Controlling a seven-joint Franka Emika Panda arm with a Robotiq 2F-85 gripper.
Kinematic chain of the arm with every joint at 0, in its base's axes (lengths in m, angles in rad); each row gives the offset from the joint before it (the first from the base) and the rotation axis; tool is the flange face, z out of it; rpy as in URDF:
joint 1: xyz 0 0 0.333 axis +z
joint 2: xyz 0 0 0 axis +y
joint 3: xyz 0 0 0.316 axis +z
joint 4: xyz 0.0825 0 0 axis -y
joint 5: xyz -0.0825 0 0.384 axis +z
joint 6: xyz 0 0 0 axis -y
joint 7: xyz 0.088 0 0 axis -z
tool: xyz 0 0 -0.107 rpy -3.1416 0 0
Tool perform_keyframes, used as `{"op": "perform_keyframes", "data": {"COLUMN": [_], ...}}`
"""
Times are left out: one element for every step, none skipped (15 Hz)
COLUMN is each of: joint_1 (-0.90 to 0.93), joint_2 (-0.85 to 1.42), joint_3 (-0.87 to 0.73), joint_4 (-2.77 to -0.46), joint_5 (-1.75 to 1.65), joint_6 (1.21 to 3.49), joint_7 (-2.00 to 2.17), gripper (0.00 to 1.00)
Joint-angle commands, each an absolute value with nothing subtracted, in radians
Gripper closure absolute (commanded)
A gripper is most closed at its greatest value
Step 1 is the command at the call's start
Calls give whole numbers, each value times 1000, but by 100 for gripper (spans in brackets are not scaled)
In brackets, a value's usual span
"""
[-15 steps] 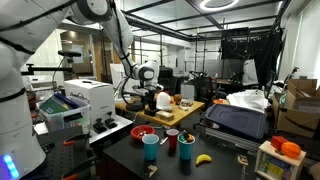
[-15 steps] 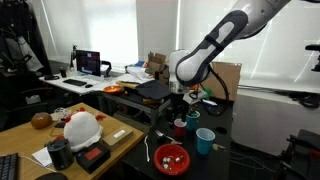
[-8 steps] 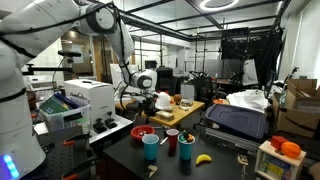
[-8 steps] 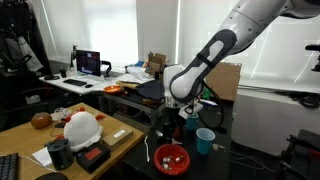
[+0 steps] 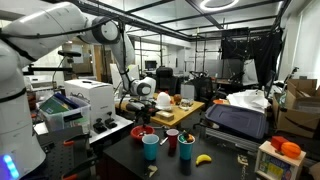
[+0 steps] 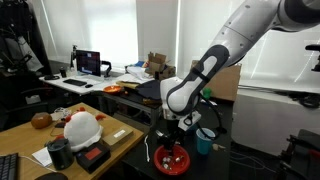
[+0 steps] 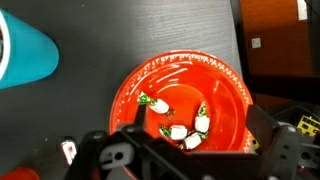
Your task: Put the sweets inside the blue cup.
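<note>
Sweets (image 7: 180,131) all lie in the red bowl (image 7: 150,75), close to an edge of the dark worktop (image 7: 120,30), and none have reached the blue cup (image 7: 25,55) as far as I can see, though its inside is hidden. Claw (image 6: 170,136) hangs right over the bowl, jaws spread wide, holding nothing. Cup stands upright just beside the bowl. Nothing's done yet: every pick and drop is ahead.

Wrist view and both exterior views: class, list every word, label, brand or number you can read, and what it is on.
No text is readable.
Wrappers of the sweets in the red bowl: any print too blurred.
The monitor in an exterior view: too small.
</note>
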State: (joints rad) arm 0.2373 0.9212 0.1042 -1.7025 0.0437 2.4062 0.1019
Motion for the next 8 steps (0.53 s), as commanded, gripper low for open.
{"op": "perform_keyframes", "data": {"joint_1": [229, 226, 222, 222, 220, 218, 217, 216], "joint_2": [959, 967, 974, 980, 984, 987, 991, 996], "joint_3": [119, 122, 128, 130, 136, 140, 144, 146], "joint_4": [-1645, -1637, -1629, -1621, -1615, -1610, -1604, -1600], "joint_5": [19, 13, 6, -6, -21, -35, -50, -65], "joint_6": [2342, 2332, 2321, 2311, 2301, 2292, 2283, 2274], "joint_7": [46, 23, -8, -33, -71, -105, -137, -162], "gripper": [0, 0, 0, 0, 0, 0, 0, 0]}}
